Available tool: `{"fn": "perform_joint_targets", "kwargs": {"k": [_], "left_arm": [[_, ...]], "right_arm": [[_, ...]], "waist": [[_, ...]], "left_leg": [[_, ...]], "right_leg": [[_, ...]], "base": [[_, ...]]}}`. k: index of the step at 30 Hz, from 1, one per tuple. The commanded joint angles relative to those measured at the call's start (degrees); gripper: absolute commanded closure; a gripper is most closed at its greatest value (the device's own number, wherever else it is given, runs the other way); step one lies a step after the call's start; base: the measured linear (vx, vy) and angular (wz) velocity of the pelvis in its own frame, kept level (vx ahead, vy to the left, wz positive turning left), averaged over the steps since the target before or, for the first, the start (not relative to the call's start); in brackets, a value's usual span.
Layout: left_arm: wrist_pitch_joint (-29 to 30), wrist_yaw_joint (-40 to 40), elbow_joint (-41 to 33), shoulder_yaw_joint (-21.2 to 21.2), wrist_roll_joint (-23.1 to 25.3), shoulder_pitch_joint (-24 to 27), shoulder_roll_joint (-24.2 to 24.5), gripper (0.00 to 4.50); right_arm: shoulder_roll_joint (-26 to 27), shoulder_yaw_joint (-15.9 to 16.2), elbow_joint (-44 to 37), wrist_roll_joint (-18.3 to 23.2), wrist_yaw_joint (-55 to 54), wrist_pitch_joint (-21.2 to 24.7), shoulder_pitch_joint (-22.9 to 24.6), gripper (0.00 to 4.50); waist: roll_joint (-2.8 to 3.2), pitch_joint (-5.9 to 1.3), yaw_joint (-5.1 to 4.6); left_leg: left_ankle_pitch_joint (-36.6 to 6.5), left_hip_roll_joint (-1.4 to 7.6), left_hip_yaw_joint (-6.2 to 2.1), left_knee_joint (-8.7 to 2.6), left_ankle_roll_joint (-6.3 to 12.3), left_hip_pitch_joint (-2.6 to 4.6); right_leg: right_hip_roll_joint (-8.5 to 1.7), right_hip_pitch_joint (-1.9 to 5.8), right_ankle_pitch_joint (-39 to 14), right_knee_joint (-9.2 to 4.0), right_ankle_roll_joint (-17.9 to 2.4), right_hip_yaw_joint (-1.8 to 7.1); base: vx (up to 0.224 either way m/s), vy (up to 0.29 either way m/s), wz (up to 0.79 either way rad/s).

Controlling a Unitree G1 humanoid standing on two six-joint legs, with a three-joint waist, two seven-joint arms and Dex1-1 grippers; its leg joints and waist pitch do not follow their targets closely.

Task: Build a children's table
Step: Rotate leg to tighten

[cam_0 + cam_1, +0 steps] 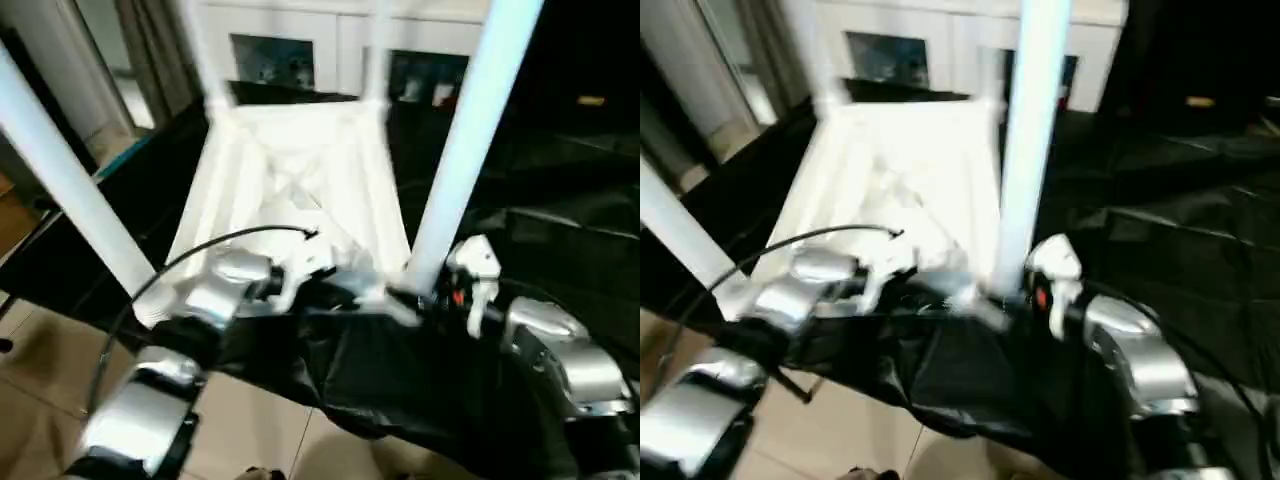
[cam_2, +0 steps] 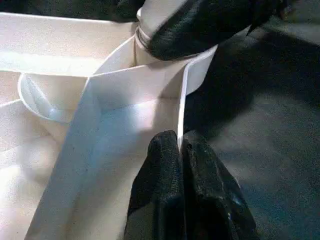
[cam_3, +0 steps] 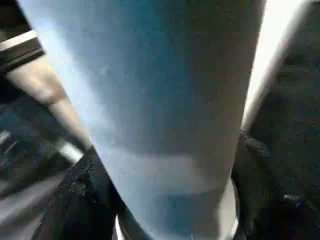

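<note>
keep your left gripper (image 2: 180, 150) pinched tight on the table top's (image 1: 300, 190) thin side wall at the near worktop edge while your right gripper (image 3: 165, 200), squeezing the leg (image 1: 460, 140), turns it straight into the corner socket (image 2: 200, 70).

I'm looking into what seems a home-like room: a white cabinet (image 1: 330, 50) with glass doors stands at the back, a grey curtain (image 1: 150, 50) hangs beside it, and beige floor tiles (image 1: 50, 370) lie below the worktable draped in black sheeting (image 1: 560, 220).
</note>
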Motion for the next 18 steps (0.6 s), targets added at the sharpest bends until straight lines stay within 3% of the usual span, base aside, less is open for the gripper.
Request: {"fn": "perform_joint_targets", "kwargs": {"k": [1,3,9,10,13,15,18], "left_arm": [[0.0,9.8,0.7,3.3,-2.4,-2.1,-5.0,4.50],[0.5,14.1,1.5,3.5,-2.2,-2.6,-7.3,4.50],[0.0,15.0,2.3,3.0,-1.4,-2.4,-9.1,4.50],[-0.1,14.5,2.1,2.8,-1.3,-2.2,-8.9,4.50],[-0.4,12.8,2.1,2.6,-1.4,-1.9,-7.8,4.50],[-0.8,9.2,1.4,1.9,-1.4,-1.4,-6.3,4.50],[-1.3,3.8,0.2,1.1,-1.6,-0.6,-4.3,4.50]], "right_arm": [[4.7,4.2,2.1,-1.3,-4.2,1.6,0.6,1.89],[8.2,4.1,3.4,-1.6,-8.3,2.1,-0.4,1.89],[11.9,6.5,4.4,-3.1,-9.1,0.8,-1.9,1.89],[12.2,5.7,4.5,-1.9,-8.7,1.2,-2.1,1.34],[11.7,4.5,4.0,-0.1,-6.7,1.7,-2.8,1.14],[9.2,5.1,2.8,0.2,-2.7,1.3,-2.8,0.74],[5.1,6.1,-0.6,1.9,4.9,1.8,-1.7,0.74]], "waist": [[-1.68,-3.05,-0.32],[-1.40,-2.91,-0.39],[-1.53,-2.90,-0.48],[-1.53,-2.92,-0.49],[-1.54,-2.90,-0.45],[-1.51,-2.86,-0.43],[-1.62,-3.01,-0.29]], "left_leg": [[-16.3,1.69,-1.53,-4.67,2.21,1.53],[-17.1,1.70,-1.52,-4.78,1.93,1.70],[-17.9,1.55,-1.68,-5.09,2.12,1.57],[-17.9,1.57,-1.65,-5.06,2.21,1.68],[-17.5,1.59,-1.62,-5.10,2.74,1.63],[-17.2,1.64,-1.64,-5.16,2.89,1.57],[-15.8,1.69,-1.60,-5.01,3.90,1.36]], "right_leg": [[-0.98,1.85,-21.2,-4.63,-10.4,0.85],[-0.90,1.55,-21.5,-4.79,-10.1,0.91],[-0.95,1.87,-22.7,-5.10,-8.5,0.92],[-0.96,1.77,-22.5,-5.13,-8.6,0.95],[-0.99,1.82,-22.3,-5.16,-8.8,0.98],[-0.98,1.86,-21.9,-5.12,-8.9,0.97],[-1.00,2.24,-19.2,-4.81,-9.7,0.98]], "base": [[0.000,0.000,0.00],[0.000,0.000,0.00],[0.000,0.000,0.00],[0.000,0.000,0.00],[0.000,0.000,0.00],[0.000,0.000,0.00],[0.000,0.000,0.00]]}}
